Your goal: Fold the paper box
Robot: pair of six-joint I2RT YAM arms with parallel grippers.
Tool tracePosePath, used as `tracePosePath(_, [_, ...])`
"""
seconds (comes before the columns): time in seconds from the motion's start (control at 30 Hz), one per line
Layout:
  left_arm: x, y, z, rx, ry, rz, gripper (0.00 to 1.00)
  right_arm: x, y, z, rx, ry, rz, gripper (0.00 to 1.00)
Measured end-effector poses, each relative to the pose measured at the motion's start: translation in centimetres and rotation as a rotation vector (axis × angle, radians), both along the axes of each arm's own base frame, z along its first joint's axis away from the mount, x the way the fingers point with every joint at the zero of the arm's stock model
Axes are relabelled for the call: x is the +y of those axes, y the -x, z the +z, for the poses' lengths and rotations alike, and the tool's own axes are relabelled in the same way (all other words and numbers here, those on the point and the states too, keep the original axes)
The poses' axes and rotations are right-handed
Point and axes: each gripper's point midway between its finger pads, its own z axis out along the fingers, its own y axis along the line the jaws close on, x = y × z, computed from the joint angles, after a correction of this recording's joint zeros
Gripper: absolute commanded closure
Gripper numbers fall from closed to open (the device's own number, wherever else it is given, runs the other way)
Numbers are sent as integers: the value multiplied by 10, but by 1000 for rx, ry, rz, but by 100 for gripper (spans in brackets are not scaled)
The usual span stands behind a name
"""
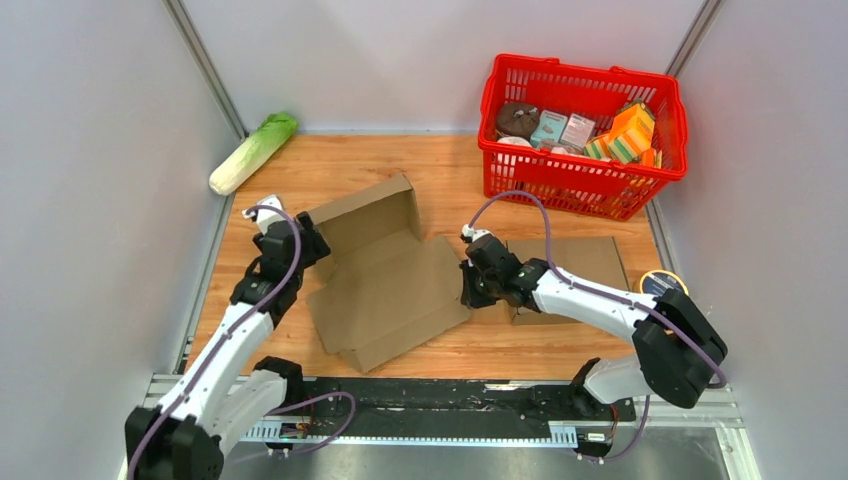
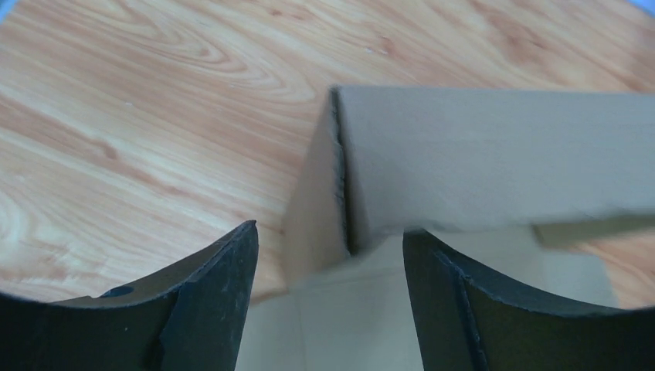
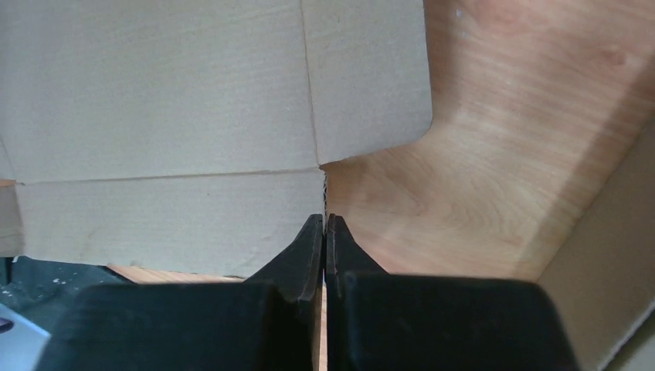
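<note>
The paper box (image 1: 390,285) lies mostly flat and unfolded in the middle of the wooden table (image 1: 440,165), its long panels spread toward me. Only the far-left panel (image 1: 365,208) stands up, with a short side flap turned in at its right end. My left gripper (image 2: 328,236) sits at that panel's left end with its jaws wide apart. The upright cardboard edge shows just beyond and between the two dark fingers (image 2: 208,286), and nothing is clamped. My right gripper (image 3: 324,220) is at the box's right edge with its fingertips pressed together right against the cardboard. I cannot tell whether any of the sheet is pinched between them. Under the right forearm lies a second flat cardboard piece (image 1: 590,258), just beside the box. A yellow tape roll (image 1: 662,282) is near the right edge. A red basket (image 1: 560,185) of packets stands in the far right corner, and a cabbage (image 1: 252,152) lies far left.
</note>
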Motion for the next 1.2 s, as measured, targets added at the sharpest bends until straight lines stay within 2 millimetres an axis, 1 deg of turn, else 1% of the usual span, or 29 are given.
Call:
tracePosePath(0.03, [-4,5,6,-5,25,-25,29,2,-3,5,-6,-1,-1,100])
tracePosePath(0.07, [-10,11,14,-10,51,-63,31,4,-5,12,-9,-2,1,100])
tracePosePath(0.13, [-23,25,35,-41,103,-151,36,7,-7,21,-12,-10,7,100])
tracePosePath(0.17, [-34,35,50,-66,132,-229,39,10,-8,28,-9,-20,16,100])
tracePosePath(0.2, [-41,42,59,-84,148,-277,42,12,-8,32,-4,-25,24,100])
tracePosePath(0.27, [-55,62,80,-110,169,-400,43,15,-8,42,6,-33,39,100])
tracePosePath(0.3, [-59,70,89,-122,169,-440,43,16,-8,46,7,-38,46,100])
tracePosePath(0.33, [-61,78,96,-124,161,-472,43,17,-9,51,6,-42,53,100])
tracePosePath(0.4, [-55,86,105,-120,123,-474,38,20,-10,57,-1,-51,64,100])
tracePosePath(0.43, [-49,88,104,-112,99,-453,36,21,-11,58,-3,-53,67,100])
tracePosePath(0.5, [-33,90,96,-83,54,-382,34,20,-10,58,-2,-52,69,100])
tracePosePath(0.57, [-18,88,81,-60,13,-305,38,20,-9,58,3,-54,71,100])
tracePosePath(0.6, [-12,85,69,-38,-5,-270,42,21,-9,57,4,-56,74,100])
tracePosePath(0.63, [-8,83,56,-9,-16,-242,45,21,-9,57,5,-58,74,100])
tracePosePath(0.67, [-6,81,46,20,-20,-227,49,20,-8,56,8,-58,76,100])
tracePosePath(0.7, [-7,78,34,61,-21,-225,53,20,-6,55,12,-56,77,100])
tracePosePath(0.73, [-12,73,28,90,-13,-245,53,19,-5,54,15,-54,76,100])
tracePosePath(0.77, [-23,66,27,94,5,-295,53,19,-5,54,14,-54,75,100])
tracePosePath(0.83, [-52,57,29,101,36,-433,40,18,-6,57,8,-61,69,100])
tracePosePath(0.9, [-91,55,42,79,10,-638,37,18,-8,62,3,-67,60,99])
tracePosePath(0.93, [-114,60,53,57,-21,-762,37,19,-9,65,1,-71,56,99])
tracePosePath(1.0, [-153,73,76,-6,-80,-967,37,22,-12,74,5,-82,43,99])
tracePosePath(1.03, [-175,84,88,-42,-126,-1084,36,24,-14,79,9,-92,36,99])
tracePosePath(1.07, [-192,94,98,-76,-166,-1178,36,27,-16,84,13,-107,33,99])
tracePosePath(1.1, [-205,103,103,-99,-202,-1252,34,29,-19,88,22,-126,27,99])
tracePosePath(1.13, [-215,110,103,-111,-238,-1313,33,32,-20,93,34,-146,26,99])
tracePosePath(1.2, [-230,123,93,-105,-321,-1413,33,34,-23,97,62,-180,21,99])
